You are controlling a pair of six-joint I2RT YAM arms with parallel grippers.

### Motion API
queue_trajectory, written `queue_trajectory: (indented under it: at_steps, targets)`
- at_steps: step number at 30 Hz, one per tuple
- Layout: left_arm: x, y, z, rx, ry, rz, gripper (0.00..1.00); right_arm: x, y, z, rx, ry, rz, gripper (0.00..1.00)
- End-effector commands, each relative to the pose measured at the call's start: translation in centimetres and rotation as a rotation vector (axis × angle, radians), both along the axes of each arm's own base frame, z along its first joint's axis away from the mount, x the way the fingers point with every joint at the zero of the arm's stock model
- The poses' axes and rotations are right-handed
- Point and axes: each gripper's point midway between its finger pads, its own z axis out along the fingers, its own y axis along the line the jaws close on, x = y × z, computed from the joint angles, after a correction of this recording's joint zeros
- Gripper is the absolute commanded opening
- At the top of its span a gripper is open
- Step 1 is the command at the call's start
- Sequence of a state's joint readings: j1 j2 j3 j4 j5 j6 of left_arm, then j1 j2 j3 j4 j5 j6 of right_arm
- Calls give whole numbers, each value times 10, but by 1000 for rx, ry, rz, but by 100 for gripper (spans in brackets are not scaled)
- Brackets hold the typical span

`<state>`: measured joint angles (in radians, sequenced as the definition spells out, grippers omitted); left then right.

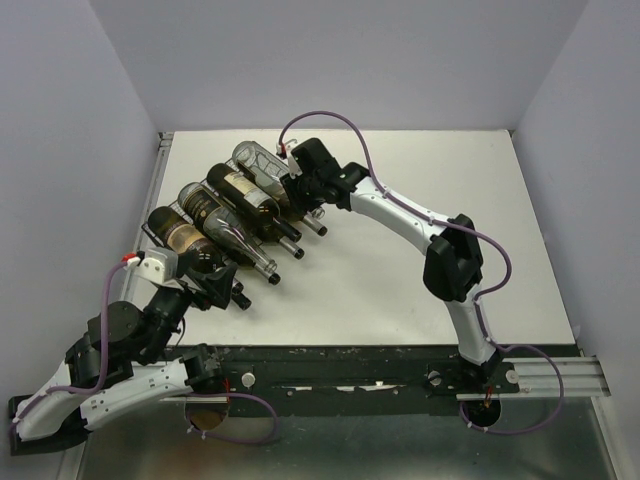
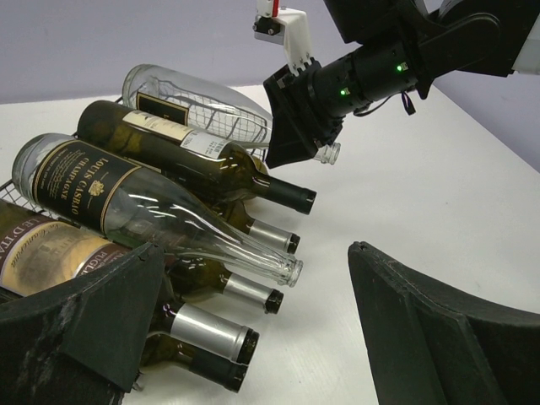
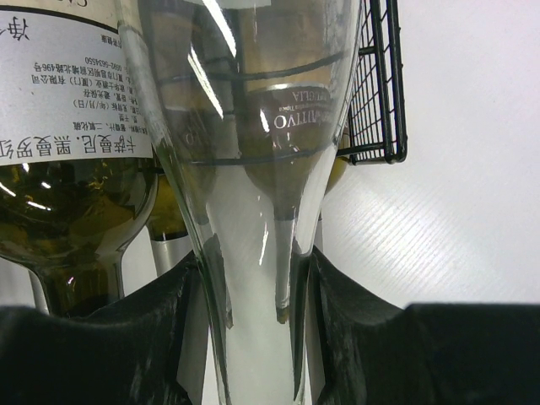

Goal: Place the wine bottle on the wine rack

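**Right wrist view.** The right gripper presses its two black fingers against opposite sides of the neck of a clear wine bottle, with the jaws narrowed to the neck's width. Only this view shows the contact itself. Behind the glass is a corner of the black wire wine rack. To the left, a dark green bottle with a white label lies beside the held one.

**Left wrist view.** This shows the same grip from the side. The clear wine bottle's mouth pokes out beyond the right gripper. Its body lies at the far end of the rack, and the wire grid shows through the glass. Whether its full weight rests on the wires cannot be told. The left gripper is seen plainly here, its jaws spread wide and holding nothing. Its fingers frame the necks of the nearest bottles, among them a champagne bottle with a dark label.

**Top view.** The bottles lie side by side on the rack, slanting across the left part of the white table with their necks toward the near right. The right arm rises from its base at the near edge, bends at a raised elbow on the right, and reaches left to the far end of the row. The left arm is folded low at the near left corner, with its wrist aimed at the near end of the row.
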<state>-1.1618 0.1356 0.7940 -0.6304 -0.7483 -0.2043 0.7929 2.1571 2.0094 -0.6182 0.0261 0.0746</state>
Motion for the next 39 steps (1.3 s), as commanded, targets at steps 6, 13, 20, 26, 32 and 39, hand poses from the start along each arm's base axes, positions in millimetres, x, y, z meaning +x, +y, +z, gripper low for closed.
queue_trajectory:
  at_steps: [6,13,20,26,32,39]
  targets:
    - [-8,-11,-11,-41,32,-74,99,20,10,26,52,-91,-48,48]
    - [-11,-25,-20,-55,83,-112,99,17,5,14,17,-56,-65,60]
    - [-13,-36,-27,-81,141,-131,99,13,-1,25,23,-64,-82,67]
    - [-12,-35,-34,-137,231,-85,99,7,-15,68,69,-113,-131,80]
    - [-16,-38,-35,-129,316,-80,99,-22,-54,103,143,-101,-252,100]
    - [-17,-25,-35,-145,357,-19,99,-69,-140,130,183,-147,-489,100]
